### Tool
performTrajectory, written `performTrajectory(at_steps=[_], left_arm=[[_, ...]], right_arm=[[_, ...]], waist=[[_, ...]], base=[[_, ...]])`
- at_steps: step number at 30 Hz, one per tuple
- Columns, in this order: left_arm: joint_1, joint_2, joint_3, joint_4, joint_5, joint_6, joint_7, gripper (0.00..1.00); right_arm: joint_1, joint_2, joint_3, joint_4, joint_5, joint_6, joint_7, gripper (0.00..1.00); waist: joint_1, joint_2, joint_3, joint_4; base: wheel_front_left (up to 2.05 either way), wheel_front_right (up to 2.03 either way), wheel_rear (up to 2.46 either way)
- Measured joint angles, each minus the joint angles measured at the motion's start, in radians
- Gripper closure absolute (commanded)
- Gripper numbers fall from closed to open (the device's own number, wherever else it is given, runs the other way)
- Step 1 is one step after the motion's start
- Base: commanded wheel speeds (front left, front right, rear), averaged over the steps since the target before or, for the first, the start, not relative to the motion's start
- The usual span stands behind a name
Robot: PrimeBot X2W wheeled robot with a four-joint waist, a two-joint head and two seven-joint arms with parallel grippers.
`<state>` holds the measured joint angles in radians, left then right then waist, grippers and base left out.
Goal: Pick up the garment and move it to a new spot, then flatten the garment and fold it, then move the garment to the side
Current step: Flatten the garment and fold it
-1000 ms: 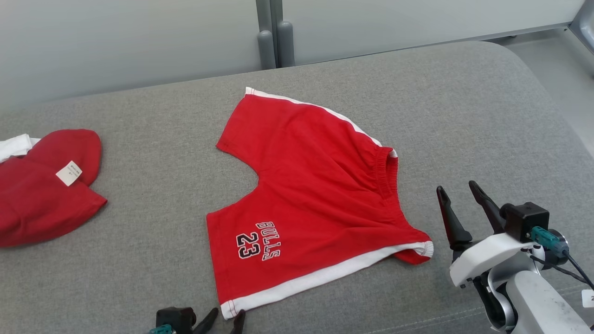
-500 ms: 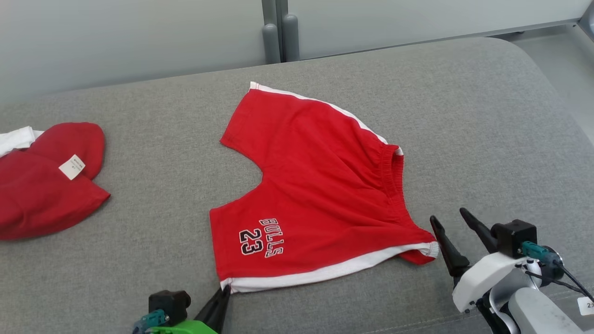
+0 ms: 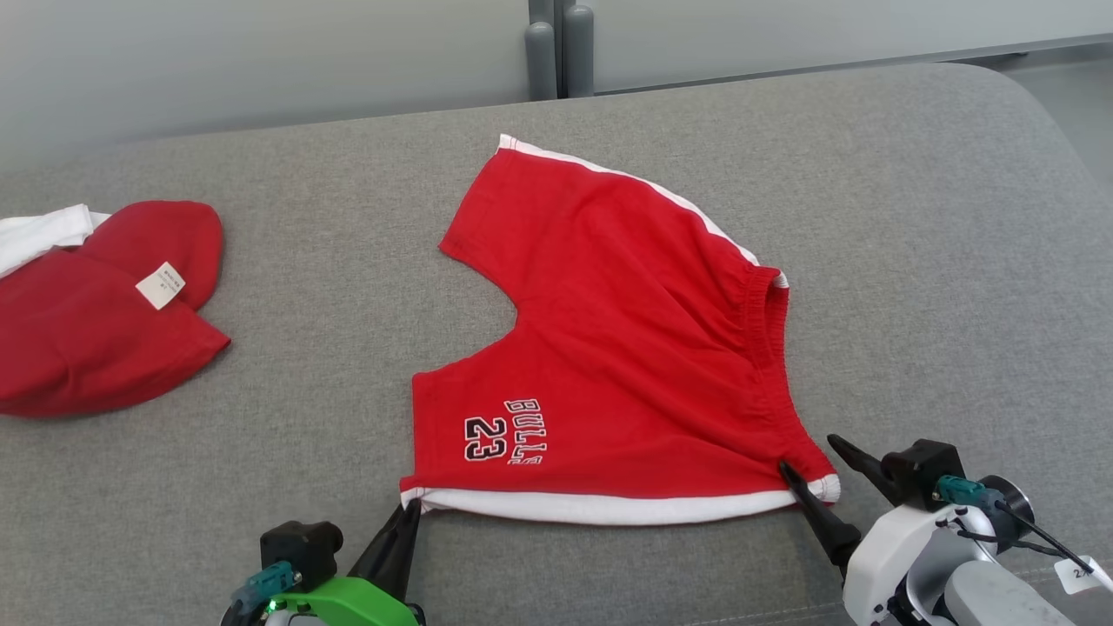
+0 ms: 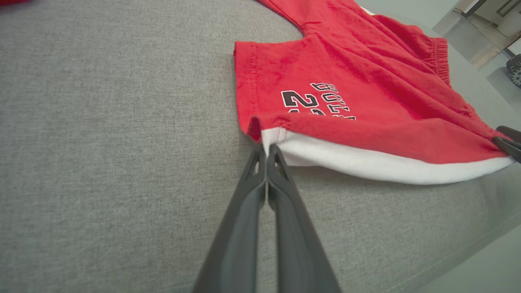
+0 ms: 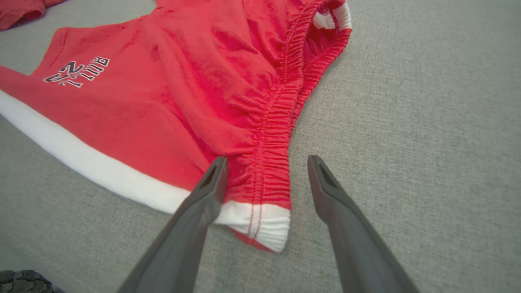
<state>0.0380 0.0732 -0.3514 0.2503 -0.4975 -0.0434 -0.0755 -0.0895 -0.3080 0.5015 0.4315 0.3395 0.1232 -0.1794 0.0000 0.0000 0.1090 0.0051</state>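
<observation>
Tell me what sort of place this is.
Probably an indoor test room set up for clothes folding: a broad grey upholstered surface serves as the workbench, plain pale partition panels stand behind it, and red shorts lie spread on it, another red garment apart at its left.

Shorts [image 3: 626,348] cover the centre of the cushion [image 3: 913,217].
Left: open lane of bare cushion between shorts and red pile [image 3: 96,330].
Right of waistband: bare cushion out to the rounded edge.
Far side: bare strip, closed off by two posts [image 3: 578,48] and wall panel [image 3: 261,61].
Near side: narrow strip below the white hem. Left gripper [image 3: 409,513] sits at the hem's left corner, jaws closed on it. Right gripper [image 3: 809,454] sits at the right corner, jaws apart astride the waistband end.
</observation>
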Motion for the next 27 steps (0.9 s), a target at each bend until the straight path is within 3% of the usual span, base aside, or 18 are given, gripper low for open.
performTrajectory(at_steps=[16,19,27], left_arm=[[0.0,0.004,0.024,-0.007,0.0,0.01,-0.014,1.0],[0.0,0.006,0.02,-0.006,0.0,0.012,-0.015,1.0],[-0.002,0.006,0.019,-0.006,0.0,0.012,-0.015,1.0]], right_arm=[[0.04,-0.102,0.139,-0.096,-0.022,0.0,0.014,0.0],[0.04,-0.108,0.15,-0.105,-0.005,0.0,0.014,0.12],[0.03,-0.114,0.162,-0.118,0.032,0.0,0.013,0.2]], waist=[[0.0,0.0,0.036,-0.026],[0.0,0.0,0.041,-0.035],[0.0,0.0,0.042,-0.031]], base=[[0.0,0.0,0.0],[0.0,0.0,0.0],[0.0,0.0,0.0]])
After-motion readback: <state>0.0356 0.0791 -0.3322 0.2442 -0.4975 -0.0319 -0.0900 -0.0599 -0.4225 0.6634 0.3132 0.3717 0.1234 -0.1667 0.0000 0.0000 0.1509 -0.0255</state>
